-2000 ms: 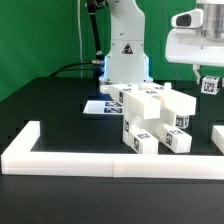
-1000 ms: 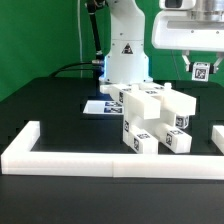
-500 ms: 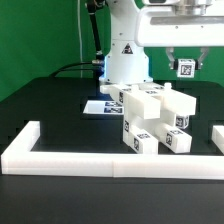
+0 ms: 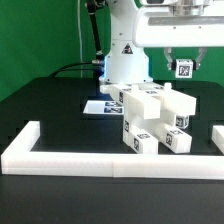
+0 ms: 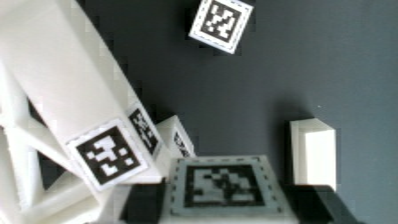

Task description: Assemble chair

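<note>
Hovering gripper (image 4: 182,63) over table (image 4: 55,112), jaws clamped on small tagged chair block (image 4: 184,69); partly built chair cluster (image 4: 150,120) below at mid-table, behind white border wall (image 4: 100,159).

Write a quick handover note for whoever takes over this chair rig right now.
The gripper is shut on a small tagged block, hanging in the air above and to the exterior view's right of the chair.
The chair stands partly built mid-table, several white parts joined, behind the border wall.
Left: fit the held block; where it goes can't be told from here.
</note>
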Controlling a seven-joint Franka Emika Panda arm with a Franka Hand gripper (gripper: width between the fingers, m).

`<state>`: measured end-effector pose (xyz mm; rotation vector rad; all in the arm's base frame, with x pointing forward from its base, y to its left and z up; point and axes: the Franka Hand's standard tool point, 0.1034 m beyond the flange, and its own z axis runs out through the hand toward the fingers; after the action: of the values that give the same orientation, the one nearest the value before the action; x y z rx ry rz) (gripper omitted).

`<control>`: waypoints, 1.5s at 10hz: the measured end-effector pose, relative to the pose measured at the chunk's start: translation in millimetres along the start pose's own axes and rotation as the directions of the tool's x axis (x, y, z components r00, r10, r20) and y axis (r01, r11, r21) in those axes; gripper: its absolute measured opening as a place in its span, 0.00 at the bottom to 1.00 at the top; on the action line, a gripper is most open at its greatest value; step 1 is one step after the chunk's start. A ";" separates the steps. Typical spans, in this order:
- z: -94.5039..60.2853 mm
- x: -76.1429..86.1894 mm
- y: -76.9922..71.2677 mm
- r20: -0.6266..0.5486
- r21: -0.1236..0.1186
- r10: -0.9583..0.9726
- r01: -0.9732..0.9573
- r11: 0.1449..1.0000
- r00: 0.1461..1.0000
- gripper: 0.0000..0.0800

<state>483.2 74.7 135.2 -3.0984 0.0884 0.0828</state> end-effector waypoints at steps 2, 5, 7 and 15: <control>1.4 5.4 7.3 -0.017 -0.004 -0.064 0.064 0.998 0.998 0.36; 2.6 5.4 7.6 -0.017 -0.006 -0.069 0.069 0.998 0.997 0.36; 3.1 5.6 8.6 -0.016 -0.007 -0.075 0.075 0.997 0.997 0.36; 10.0 10.2 18.5 -0.011 -0.019 -0.086 0.086 0.996 0.996 0.36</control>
<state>491.8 56.2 123.9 -3.1166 -0.0461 0.0631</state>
